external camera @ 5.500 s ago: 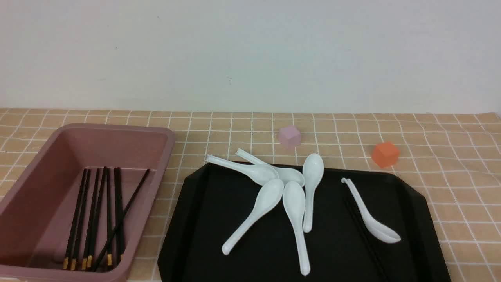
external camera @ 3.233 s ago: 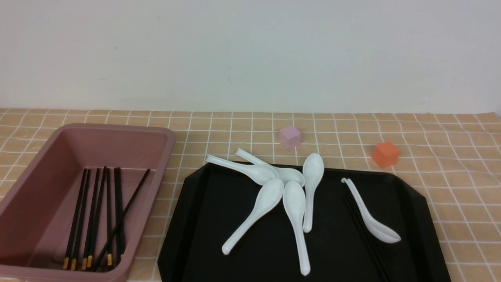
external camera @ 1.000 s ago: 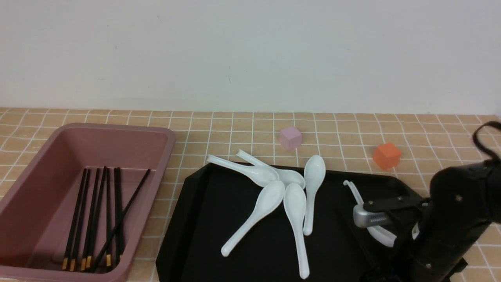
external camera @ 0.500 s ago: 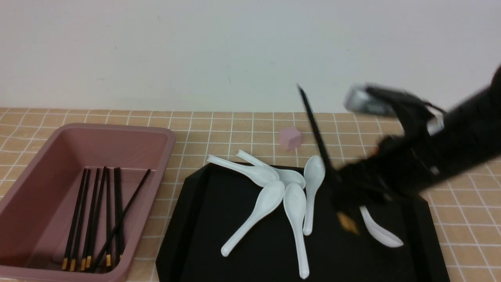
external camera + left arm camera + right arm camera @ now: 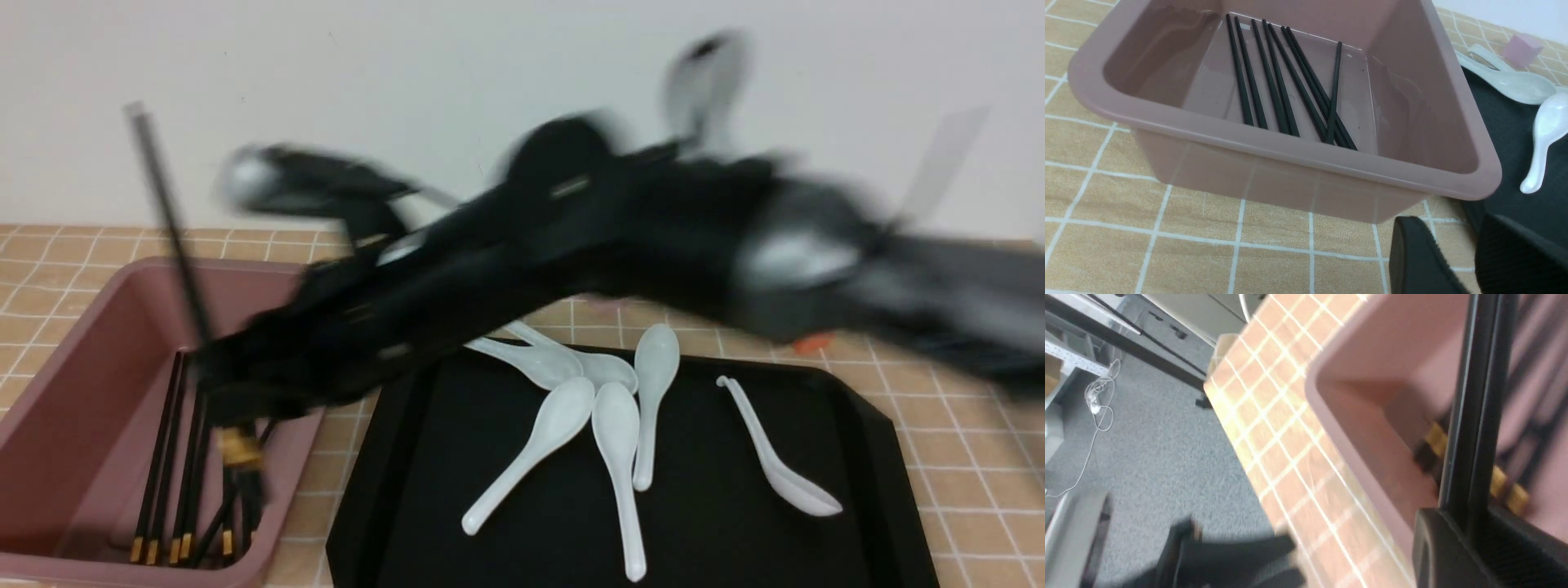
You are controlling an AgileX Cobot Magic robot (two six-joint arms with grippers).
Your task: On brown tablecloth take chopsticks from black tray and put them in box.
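My right gripper is shut on a pair of black chopsticks with gold bands. It holds them nearly upright over the pink-brown box; their lower ends hang above it. The right wrist view shows the held chopsticks clamped in my right gripper above the box. Several chopsticks lie in the box, also in the left wrist view. My left gripper is open and empty, low beside the box's near corner. The black tray holds only spoons on the brown tablecloth.
Several white spoons lie on the tray, one apart at the right. An orange cube peeks out under my right arm, which spans the scene above the tray. The left wrist view shows the tray edge and spoons.
My right arm came in from the right, took the chopsticks from the tray's right side, lifted them and swung left over the box. The spoon there stayed where it was.
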